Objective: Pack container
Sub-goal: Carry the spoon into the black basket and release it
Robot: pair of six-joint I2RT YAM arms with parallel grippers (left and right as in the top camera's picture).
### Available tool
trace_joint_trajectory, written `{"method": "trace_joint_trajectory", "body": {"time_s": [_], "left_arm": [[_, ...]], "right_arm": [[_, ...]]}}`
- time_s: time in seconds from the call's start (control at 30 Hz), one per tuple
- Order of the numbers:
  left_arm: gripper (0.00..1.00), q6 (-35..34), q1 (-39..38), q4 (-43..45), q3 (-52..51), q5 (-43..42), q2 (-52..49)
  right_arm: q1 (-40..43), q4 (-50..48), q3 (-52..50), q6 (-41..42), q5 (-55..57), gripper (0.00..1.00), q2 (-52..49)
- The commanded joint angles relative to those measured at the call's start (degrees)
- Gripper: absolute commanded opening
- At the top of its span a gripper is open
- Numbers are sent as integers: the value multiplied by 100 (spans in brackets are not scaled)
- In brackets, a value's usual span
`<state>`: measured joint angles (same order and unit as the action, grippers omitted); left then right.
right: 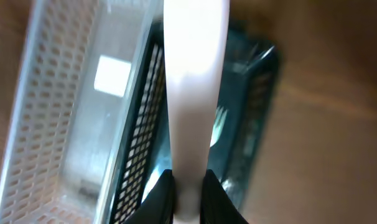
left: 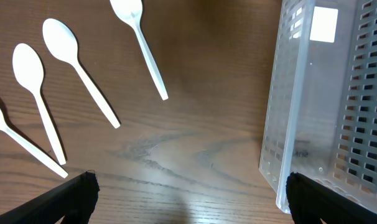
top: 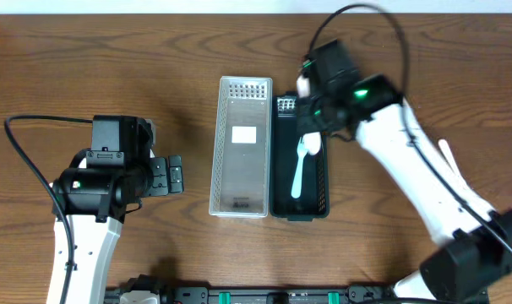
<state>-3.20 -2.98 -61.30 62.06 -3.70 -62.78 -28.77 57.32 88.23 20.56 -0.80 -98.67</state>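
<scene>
So in the overhead view the two baskets sit side by side mid-frame, long walls touching or very nearly: the clear basket (top: 241, 145) on the left, the dark basket (top: 317, 196) on the right. There's bare table (top: 87, 51) all around them, with a wide strip across the top of the frame and a gap of wood between the clear basket's left wall and the left gripper (top: 170, 176). The right gripper (top: 311, 118) is over the dark basket's upper end, pinched tight on a white spoon (top: 300, 173) that runs down inside the basket's outline. Can't tell if it touches the floor. The right wrist view shows the fingers (right: 160, 196) squeezing it, plus something small and white deeper in the dark basket that's too blurry to name. The clear basket shows a white label (top: 243, 133) on its floor. In the left wrist view that gripper's jaws are spread wide over bare wood, with four loose spoons (left: 79, 68) at upper left, well apart from the clear basket's corner.
</scene>
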Motion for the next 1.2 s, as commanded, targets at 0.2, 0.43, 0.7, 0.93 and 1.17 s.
{"method": "trace_joint_trajectory", "body": {"time_s": [0.2,0.43,0.7,0.93,1.17], "left_arm": [[98,-52,35,-13,68,7,31],[98,-55,35,-11,68,4,31],[98,-55,35,33,68,4,31],[98,-52,35,42,68,4,31],[98,-52,35,46,68,7,31]], "right_arm": [[-391,17,-553,573,208,1,-855],[-382,0,-553,570,205,36,-892],[-319,-48,-433,138,363,99,-876],[472,415,1060,-807,1182,99,-671],[2385,507,2181,-1840,332,99,-671]]}}
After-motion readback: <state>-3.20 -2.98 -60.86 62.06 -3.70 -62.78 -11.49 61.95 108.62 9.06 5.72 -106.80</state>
